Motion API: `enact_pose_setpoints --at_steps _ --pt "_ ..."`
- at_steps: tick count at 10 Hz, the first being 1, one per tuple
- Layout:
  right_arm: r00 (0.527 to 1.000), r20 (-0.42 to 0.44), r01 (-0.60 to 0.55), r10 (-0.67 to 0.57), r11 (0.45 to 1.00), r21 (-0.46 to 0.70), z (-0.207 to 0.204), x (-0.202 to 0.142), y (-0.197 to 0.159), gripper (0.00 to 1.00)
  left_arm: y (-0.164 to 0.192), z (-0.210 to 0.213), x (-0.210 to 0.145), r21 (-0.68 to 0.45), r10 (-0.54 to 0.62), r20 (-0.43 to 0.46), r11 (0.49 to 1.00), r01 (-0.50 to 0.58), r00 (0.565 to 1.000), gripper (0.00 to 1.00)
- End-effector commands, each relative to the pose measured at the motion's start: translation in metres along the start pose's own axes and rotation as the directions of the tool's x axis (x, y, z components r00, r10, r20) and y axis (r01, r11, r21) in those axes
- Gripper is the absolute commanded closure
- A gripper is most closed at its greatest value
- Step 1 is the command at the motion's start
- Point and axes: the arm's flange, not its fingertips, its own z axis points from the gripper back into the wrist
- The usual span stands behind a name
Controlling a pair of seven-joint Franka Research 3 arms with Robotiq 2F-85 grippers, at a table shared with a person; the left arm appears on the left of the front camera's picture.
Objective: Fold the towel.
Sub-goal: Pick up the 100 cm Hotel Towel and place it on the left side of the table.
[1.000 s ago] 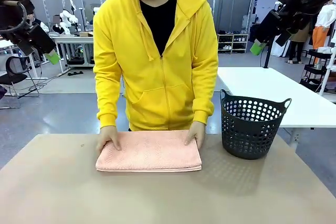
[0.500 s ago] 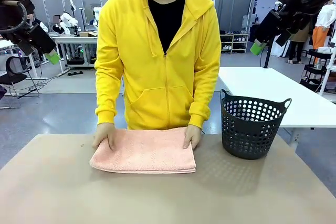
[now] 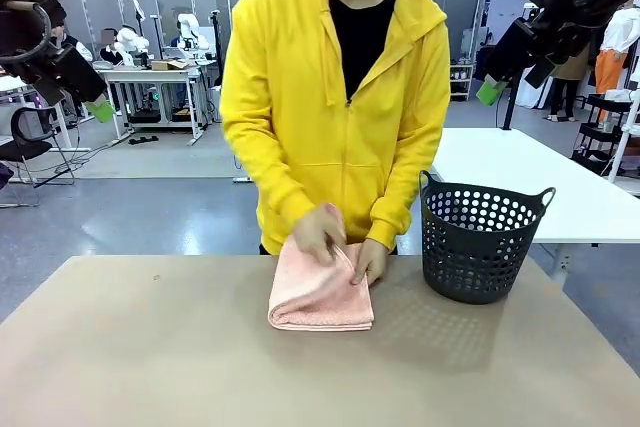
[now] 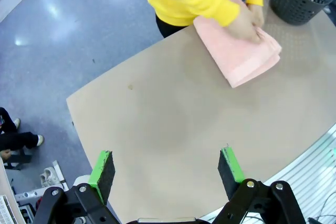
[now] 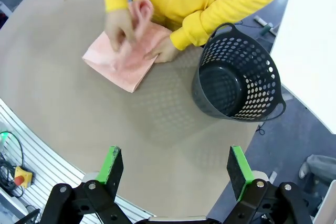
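Front view first: the pink towel [image 3: 320, 297] sits just below the middle of the frame on the tan table [image 3: 130, 357], folded down to a small pad. The person in the yellow hoodie [image 3: 335, 107] has both hands on it, one hand [image 3: 318, 234] lifting a flap at the top, the other hand [image 3: 370, 262] pinning its right edge. A dark mesh basket [image 3: 483, 240] stands just right of the towel. The left gripper [image 3: 88, 97] hangs up in the upper left and the right gripper [image 3: 497, 77] in the upper right, both high off the table, touching nothing.

Left wrist view: the green pads [image 4: 102, 169] poke up from the bottom edge, spread wide apart with nothing between them but bare table. The towel is in the upper right, under the person's hand.

Right wrist view: same deal, pads [image 5: 111, 163] at the bottom, jaws released wide and empty. Towel upper left, basket right of centre.
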Motion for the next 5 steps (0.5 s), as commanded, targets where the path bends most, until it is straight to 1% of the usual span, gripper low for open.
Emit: enact_pose_setpoints --at_steps 1,5 --pt "1.0 -0.007 0.001 -0.001 1.0 0.001 0.0017 0.0 -0.0009 0.0 -0.0008 0.0026 0.0016 -0.005 0.013 -0.016 1.0 -0.013 1.0 0.0" --pt "1.0 -0.007 0.001 -0.001 1.0 0.001 0.0017 0.0 -0.0009 0.0 -0.0008 0.0026 0.0016 -0.005 0.013 -0.016 1.0 -0.013 1.0 0.0"
